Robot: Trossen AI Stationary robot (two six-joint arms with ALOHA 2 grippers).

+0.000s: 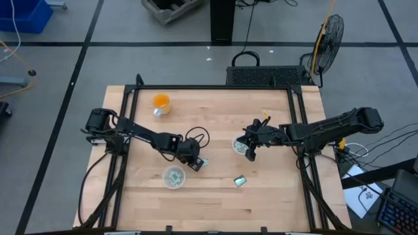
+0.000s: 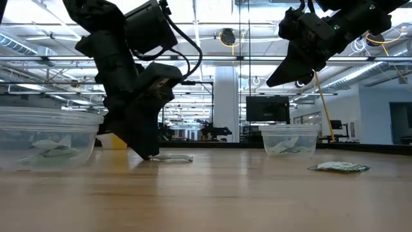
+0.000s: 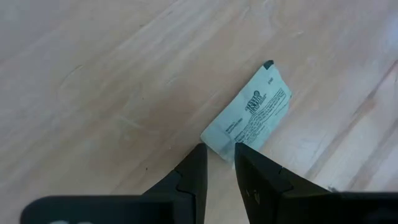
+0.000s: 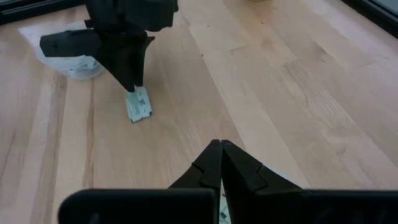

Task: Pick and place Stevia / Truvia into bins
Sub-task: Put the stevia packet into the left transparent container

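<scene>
A pale green and white Stevia packet [image 3: 249, 115] lies flat on the wooden table, right of the left clear cup [image 1: 164, 176]. My left gripper [image 3: 219, 152] points steeply down at the packet's near short end, open, with a fingertip on either side of that end's corner. In the low view its tips [image 2: 149, 154] reach the tabletop beside the packet [image 2: 172, 157]. My right gripper [image 4: 221, 144] is shut on nothing and hovers over the right clear cup [image 1: 234, 140]. Both cups hold packets. A darker green packet [image 1: 240, 181] lies flat near the front. My left gripper's fingertips [image 3: 200, 152] stand at the packet's near short end [image 3: 216, 140], coming from above at a slant. I cannot tell whether they touch it. The packet lies flat on the table.
An orange cup [image 1: 161, 102] stands at the far left of the table. Black frame rails run along the table's left and right edges. Bare wood lies between the two clear cups and toward the far edge.
</scene>
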